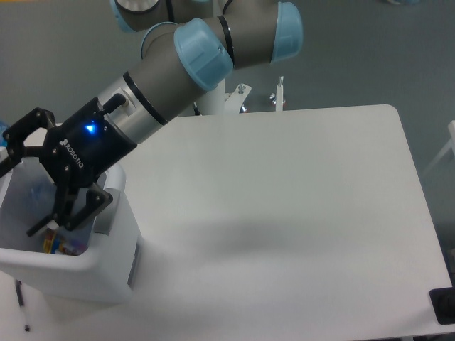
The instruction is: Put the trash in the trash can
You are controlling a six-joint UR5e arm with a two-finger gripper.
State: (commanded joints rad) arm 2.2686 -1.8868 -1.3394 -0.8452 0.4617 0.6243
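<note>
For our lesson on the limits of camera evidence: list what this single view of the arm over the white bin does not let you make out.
- Inside of the trash can: mostly hidden by the gripper and the near wall; only a blurred clear plastic item and some colourful packaging show.
- The trash can's left side: cut off by the picture edge.
- Gripper's upper finger: runs off the left edge.
- Dark object at the lower right corner: cropped, unidentifiable.
</note>
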